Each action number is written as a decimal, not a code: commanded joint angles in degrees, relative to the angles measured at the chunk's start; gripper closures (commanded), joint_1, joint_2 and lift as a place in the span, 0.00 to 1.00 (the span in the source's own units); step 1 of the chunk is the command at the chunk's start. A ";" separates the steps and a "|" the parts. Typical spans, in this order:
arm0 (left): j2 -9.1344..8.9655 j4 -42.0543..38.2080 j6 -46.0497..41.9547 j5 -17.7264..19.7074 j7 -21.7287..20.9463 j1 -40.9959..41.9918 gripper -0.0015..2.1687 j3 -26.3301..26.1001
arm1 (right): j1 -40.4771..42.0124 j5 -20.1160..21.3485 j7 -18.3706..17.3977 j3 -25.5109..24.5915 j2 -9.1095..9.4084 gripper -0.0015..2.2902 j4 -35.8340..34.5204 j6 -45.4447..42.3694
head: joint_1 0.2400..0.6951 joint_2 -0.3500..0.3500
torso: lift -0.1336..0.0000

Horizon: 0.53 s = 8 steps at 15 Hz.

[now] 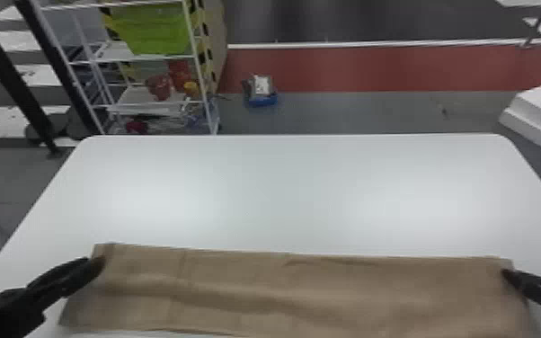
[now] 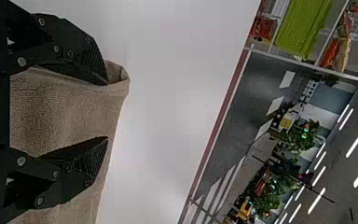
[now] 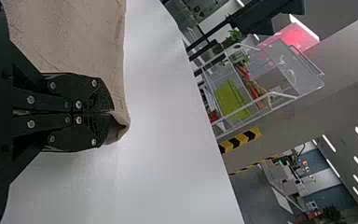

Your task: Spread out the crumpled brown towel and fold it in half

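The brown towel [image 1: 301, 292] lies along the near side of the white tabletop [image 1: 283, 189], spread in a broad strip with soft creases running across it. It should be light and limp, with no stiffness to carry a fold over by itself, and its coarse weave ought to give good grip without slipping. Nothing about it seems fragile; the likelier trouble is a corner sagging or the cloth bunching. The far corners look the best places to take hold, one for each hand, so that the edge can be kept taut between them.

The left hand [image 2: 107, 111] is at the towel's left end with its fingers apart, the cloth passing beneath and between them, and it does not appear to pinch anything. The right hand [image 3: 112, 113] has its fingers together on the towel near the right far corner, with a small curl of fabric at the tips.

The head view gives the towel's breadth, its nearly straight far edge and both ends at once. The left wrist view brings out the gap between the fingers and a turned-over lip of cloth beside one fingertip. The right wrist view makes the pinch plain. How many layers lie in the strip cannot be told.
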 commanded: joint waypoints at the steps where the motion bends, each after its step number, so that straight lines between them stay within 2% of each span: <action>1: 0.00 0.29 0.37 -0.06 -0.02 -0.39 0.41 -0.38 | 0.18 -0.10 0.00 -0.31 -0.09 0.73 0.20 -0.45 | 1.00 0.59 | 0.07; 2: 0.00 0.29 0.72 -0.50 0.07 -0.65 0.41 -0.65 | 0.18 -0.19 0.09 -0.39 -0.26 0.73 0.47 -0.63 | 1.00 0.59 | 0.07; 3: -0.09 0.20 1.07 -1.38 0.69 -0.65 0.36 -1.18 | 0.27 -0.54 0.09 -0.48 -0.35 0.73 0.64 -0.98 | 1.00 0.58 | 0.07; 4: 0.00 0.38 1.07 -1.47 0.95 -0.83 0.21 -1.09 | 0.27 -0.62 0.17 -0.48 -0.44 0.73 0.73 -1.15 | 1.00 0.58 | 0.07; 8: 0.09 1.08 0.02 -1.82 1.48 -1.79 0.17 -0.56 | 0.27 -0.80 0.17 -0.48 -0.61 0.73 1.08 -1.51 | 1.00 0.58 | 0.07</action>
